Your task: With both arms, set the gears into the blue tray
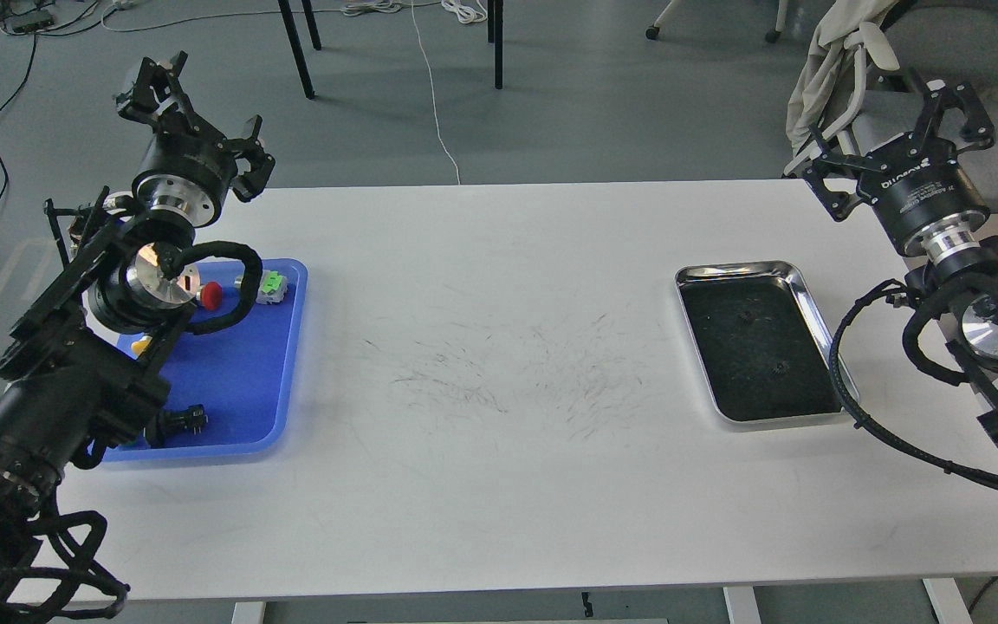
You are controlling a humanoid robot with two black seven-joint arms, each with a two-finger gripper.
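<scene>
Left gripper (pixel 196 130): raised over the far left corner of the table, beyond the blue tray; the fingers look spread and nothing shows between them.
Blue tray (pixel 243 381): at the left end of the table, partly behind the left arm; a red-capped switch (pixel 211 295), a green-capped switch (pixel 270 286) and a black part (pixel 178 422) lie in it.
Steel tray (pixel 759 347): well to the right of the blue tray, lined in black.
Gears (pixel 749 315): two tiny dark wheels on the steel tray's lining, one toward its far end, the other (pixel 781 367) nearer the robot; hard to make out against the black.
Handling: likely light, stiff and flat; best pinched across the toothed rim, and they may slide on the lining.
Right gripper (pixel 897 147): raised beyond the far right corner of the steel tray, fingers spread, holding nothing.
</scene>
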